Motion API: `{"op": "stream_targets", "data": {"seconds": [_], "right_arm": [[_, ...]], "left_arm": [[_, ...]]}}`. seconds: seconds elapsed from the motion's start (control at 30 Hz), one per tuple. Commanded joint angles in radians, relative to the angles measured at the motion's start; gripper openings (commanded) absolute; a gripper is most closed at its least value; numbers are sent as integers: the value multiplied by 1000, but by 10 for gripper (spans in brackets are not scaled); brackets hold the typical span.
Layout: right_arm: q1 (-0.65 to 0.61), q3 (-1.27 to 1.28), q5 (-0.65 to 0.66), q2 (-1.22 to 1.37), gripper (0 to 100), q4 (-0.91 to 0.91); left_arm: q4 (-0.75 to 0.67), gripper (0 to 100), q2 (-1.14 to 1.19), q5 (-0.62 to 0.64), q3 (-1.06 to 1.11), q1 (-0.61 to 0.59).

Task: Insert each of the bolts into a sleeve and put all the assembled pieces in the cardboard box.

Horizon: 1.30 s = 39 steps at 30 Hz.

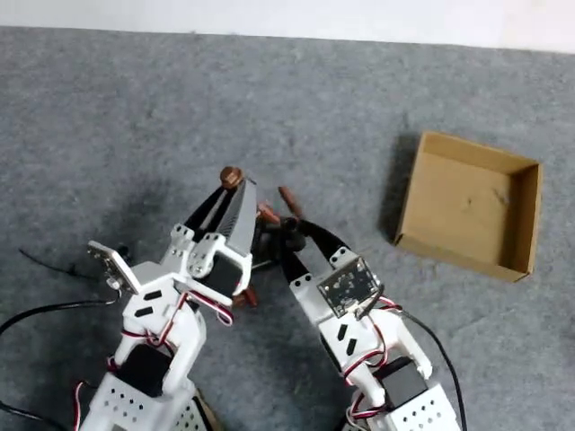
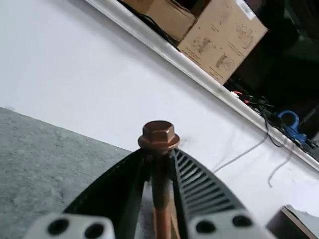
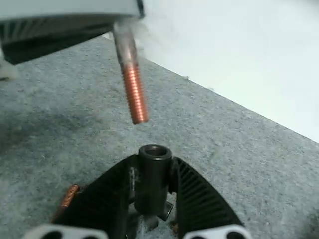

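Note:
My left gripper (image 2: 160,164) is shut on a copper bolt (image 2: 159,169), hex head (image 1: 231,177) up and shank down. In the right wrist view that bolt's threaded end (image 3: 134,97) hangs just above the open top of a black sleeve (image 3: 152,174). My right gripper (image 3: 152,177) is shut on the black sleeve and holds it upright. From above, both grippers meet at mid-table, the sleeve (image 1: 292,230) beside the left gripper (image 1: 235,193). Another copper bolt (image 1: 288,200) lies on the grey mat behind them. The cardboard box (image 1: 470,205) sits open to the right.
A loose copper bolt (image 3: 67,199) lies on the mat beside my right gripper. Cables trail off at the near left of the table (image 1: 108,117). The white wall runs along the far edge of the mat.

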Motion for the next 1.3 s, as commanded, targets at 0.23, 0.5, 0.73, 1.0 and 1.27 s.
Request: {"op": "stream_targets", "data": {"seconds": [0.23, 0.5, 0.73, 1.0, 1.27], "right_arm": [[-8, 133, 12, -15, 7, -36], [-8, 133, 12, -15, 7, -41], [-10, 133, 12, -16, 6, -44], [-10, 137, 12, -16, 5, -113], [-10, 136, 12, -16, 5, -113]], "left_arm": [[21, 7, -16, 8, 21, 111], [25, 7, -18, 5, 21, 91], [21, 7, -18, 5, 21, 50], [21, 7, -18, 5, 21, 50], [21, 7, -18, 5, 21, 48]]}}
